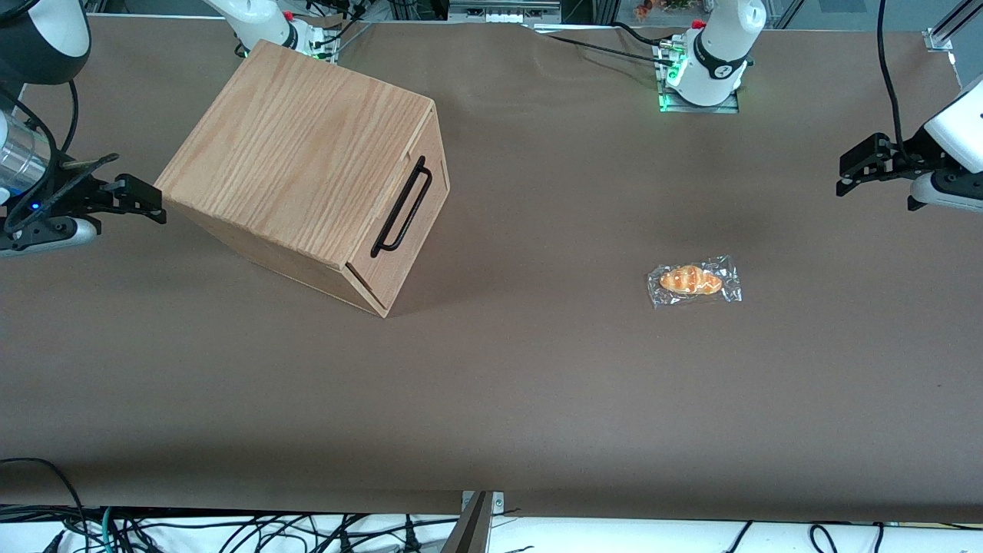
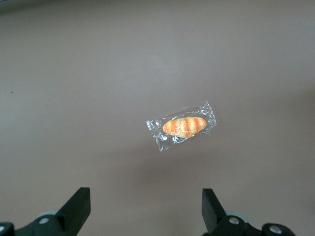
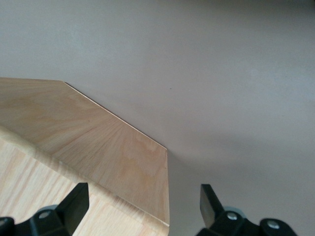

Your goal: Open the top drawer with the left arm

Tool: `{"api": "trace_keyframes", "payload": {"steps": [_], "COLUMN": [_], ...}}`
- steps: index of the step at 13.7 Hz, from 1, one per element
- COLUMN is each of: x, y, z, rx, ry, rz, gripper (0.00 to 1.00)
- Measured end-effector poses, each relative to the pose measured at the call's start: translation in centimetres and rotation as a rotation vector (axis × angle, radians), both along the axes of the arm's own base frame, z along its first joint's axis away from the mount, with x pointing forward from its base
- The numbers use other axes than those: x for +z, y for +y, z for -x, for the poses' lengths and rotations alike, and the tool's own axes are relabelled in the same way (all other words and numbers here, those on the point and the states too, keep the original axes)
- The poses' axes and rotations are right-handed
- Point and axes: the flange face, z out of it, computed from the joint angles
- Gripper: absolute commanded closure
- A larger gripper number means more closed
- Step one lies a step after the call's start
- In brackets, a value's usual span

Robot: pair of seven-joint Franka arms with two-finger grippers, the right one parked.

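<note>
- the top drawer sits shut in the oak box, which lies toward the parked arm's end of the table; its front panel is flush with the box and turned at an angle toward the working arm's end.
- the black bar handle runs along that front panel, free of any contact.
- the left arm hangs at the working arm's end, well apart from the drawer; its gripper hovers above the table with its fingers spread apart and holding nothing.
- a wrapped bread roll lies on the table under the wrist camera, between the gripper and the box.
- judgement: this is the very start, the approach not yet begun.
- the next move calls for carrying the gripper across above the roll, turning it to match the slanted handle, then closing on the bar and pulling straight out from the panel.
</note>
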Motion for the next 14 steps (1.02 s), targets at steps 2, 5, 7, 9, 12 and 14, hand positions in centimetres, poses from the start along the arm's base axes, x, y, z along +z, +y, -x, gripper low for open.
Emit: {"api": "trace_keyframes", "payload": {"steps": [2, 5, 7, 9, 12, 14], "x": [-1.1, -4.0, -6.3, -8.4, -10.3, -11.2], "y": [-0.5, -2.4, -5.5, -9.0, -15.3, -20.5], "z": [-0.5, -1.6, -2.3, -2.5, -1.8, -0.7], "rx": [-0.005, -0.017, -0.066, -0.118, -0.145, -0.117], "ry": [0.022, 0.076, 0.118, 0.159, 0.206, 0.24], "rz": [0.014, 0.101, 0.108, 0.118, 0.136, 0.175], "gripper": [0.0, 0.0, 0.0, 0.0, 0.0, 0.0]}}
